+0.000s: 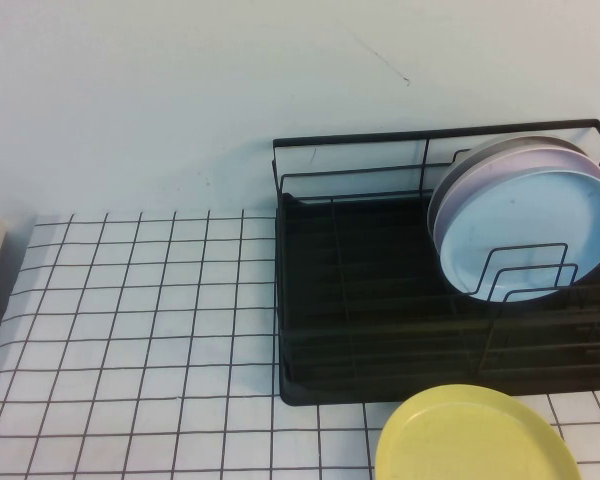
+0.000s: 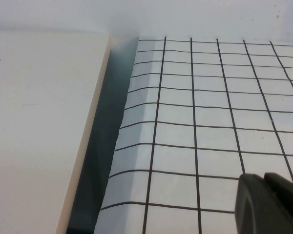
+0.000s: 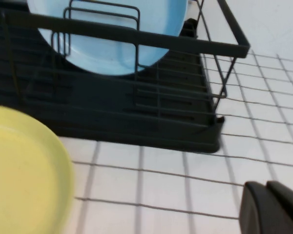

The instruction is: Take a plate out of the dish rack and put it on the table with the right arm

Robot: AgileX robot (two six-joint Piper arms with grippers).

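Black dish rack (image 1: pixel 380 300) sits on right side of gridded white worktop (image 1: pixel 140 330). Light blue plate (image 1: pixel 540 225) stands on edge in the rack's right end, leaning behind upright wire loops (image 1: pixel 525 272); pale pink plate (image 1: pixel 480 170) stacked right behind it, touching. Yellow plate (image 1: pixel 475 435) lies flat on worktop just in front of rack. Both claws partly visible.
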